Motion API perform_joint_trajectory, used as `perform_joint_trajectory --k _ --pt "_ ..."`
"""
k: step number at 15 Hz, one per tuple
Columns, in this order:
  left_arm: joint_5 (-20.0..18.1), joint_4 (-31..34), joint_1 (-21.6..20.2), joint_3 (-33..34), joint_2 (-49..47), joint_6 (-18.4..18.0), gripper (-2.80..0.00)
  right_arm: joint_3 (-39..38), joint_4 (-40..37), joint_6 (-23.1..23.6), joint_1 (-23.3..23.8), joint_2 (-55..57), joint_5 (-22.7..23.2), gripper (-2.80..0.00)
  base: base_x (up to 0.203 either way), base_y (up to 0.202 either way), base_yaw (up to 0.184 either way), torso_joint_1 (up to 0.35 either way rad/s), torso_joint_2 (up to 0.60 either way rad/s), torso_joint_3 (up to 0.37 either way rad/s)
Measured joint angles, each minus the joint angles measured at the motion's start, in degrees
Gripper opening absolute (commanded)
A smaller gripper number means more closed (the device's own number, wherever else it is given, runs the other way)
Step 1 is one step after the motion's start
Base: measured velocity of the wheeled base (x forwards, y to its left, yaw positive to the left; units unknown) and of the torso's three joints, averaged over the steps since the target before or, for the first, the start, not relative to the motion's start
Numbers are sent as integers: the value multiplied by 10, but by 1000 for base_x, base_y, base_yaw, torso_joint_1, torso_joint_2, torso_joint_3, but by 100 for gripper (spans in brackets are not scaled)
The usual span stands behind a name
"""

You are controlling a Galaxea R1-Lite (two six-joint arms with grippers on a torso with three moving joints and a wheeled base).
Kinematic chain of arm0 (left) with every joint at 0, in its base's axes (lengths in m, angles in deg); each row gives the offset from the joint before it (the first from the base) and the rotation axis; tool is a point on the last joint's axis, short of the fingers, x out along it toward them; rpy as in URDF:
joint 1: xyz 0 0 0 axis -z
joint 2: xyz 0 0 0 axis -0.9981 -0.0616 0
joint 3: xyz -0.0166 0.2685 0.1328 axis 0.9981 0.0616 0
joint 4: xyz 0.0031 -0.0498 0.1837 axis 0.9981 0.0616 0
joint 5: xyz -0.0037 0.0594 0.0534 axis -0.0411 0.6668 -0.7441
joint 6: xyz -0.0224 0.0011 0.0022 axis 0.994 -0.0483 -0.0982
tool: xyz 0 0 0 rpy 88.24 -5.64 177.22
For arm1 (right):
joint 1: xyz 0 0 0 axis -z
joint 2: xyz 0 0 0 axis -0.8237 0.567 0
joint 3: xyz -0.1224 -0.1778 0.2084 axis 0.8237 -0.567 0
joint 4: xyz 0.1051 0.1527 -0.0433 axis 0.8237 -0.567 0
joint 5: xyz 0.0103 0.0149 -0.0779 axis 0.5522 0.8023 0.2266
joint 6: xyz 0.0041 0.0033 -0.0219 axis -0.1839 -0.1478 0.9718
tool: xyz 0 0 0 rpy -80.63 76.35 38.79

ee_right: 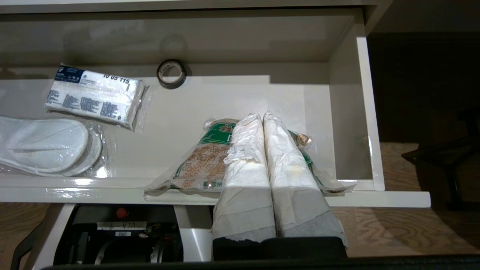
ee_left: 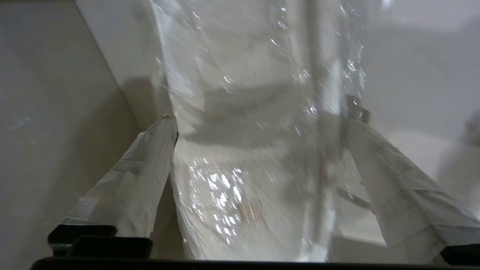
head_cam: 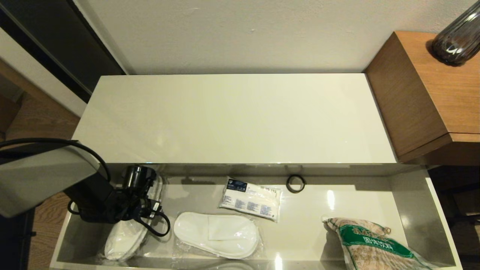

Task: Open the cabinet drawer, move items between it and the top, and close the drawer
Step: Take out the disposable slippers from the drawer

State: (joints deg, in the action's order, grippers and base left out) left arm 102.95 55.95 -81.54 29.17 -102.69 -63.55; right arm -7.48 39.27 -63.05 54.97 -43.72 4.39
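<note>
The cabinet drawer is pulled out, its grey lining showing. A slipper pair in clear plastic lies flat at front centre. A second slipper pack sits tilted at the drawer's left end. My left gripper is down over that pack and open, its taped fingers wide apart with the wrapped slippers between them. The grain bag with green label lies at front right, overhanging the front rim. My right gripper hovers shut and empty over the grain bag. The top is bare.
A small white packet with blue print and a black ring lie toward the drawer's back. A wood-grain cube with a dark ribbed vase stands right of the top. The wall runs behind.
</note>
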Motion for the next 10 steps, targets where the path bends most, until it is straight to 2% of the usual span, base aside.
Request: perform_joint_trajectory --k 2,5,10 --pt "29 -29 0 -9 -14 -2 0 0 0 0 0 0 0 -280 0 0 0 0 0 0" --pt "42 -82 0 3 -35 -16 0 0 0 0 0 0 0 -280 0 0 0 0 0 0" --pt "42 -84 0 13 -45 -12 0 0 0 0 0 0 0 -280 0 0 0 0 0 0"
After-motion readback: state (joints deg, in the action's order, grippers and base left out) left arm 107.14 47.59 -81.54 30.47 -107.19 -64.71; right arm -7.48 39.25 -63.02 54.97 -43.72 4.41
